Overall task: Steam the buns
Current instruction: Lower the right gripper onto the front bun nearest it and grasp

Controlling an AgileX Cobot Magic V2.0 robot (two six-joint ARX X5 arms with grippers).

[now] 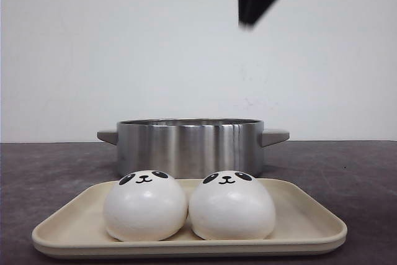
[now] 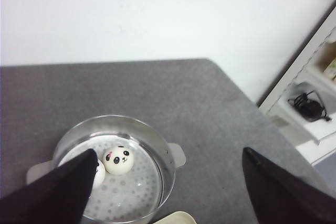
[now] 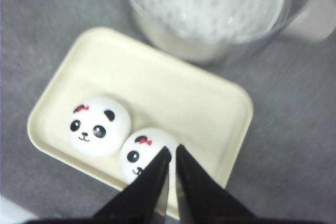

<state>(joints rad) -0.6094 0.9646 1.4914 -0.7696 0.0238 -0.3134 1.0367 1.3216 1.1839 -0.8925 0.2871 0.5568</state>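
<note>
Two white panda buns sit side by side on a cream tray [image 1: 186, 243]: the left bun [image 1: 145, 205] and the right bun [image 1: 232, 205]. In the right wrist view they are the left bun [image 3: 100, 125] and the right bun [image 3: 144, 153]. My right gripper [image 3: 173, 149] is shut and empty, well above the right bun; its tip shows at the top of the front view [image 1: 247, 23]. Two more buns lie in the steel pot [image 2: 157, 145]: one in full view [image 2: 118, 160], one half hidden behind my finger [image 2: 99, 174]. My left gripper [image 2: 168, 151] is open wide, high above the pot's handle.
The steel pot [image 1: 189, 144] stands right behind the tray, with grey handles on both sides. The table is dark grey, with a white wall behind. A white shelf unit [image 2: 310, 103] stands past the table's edge in the left wrist view.
</note>
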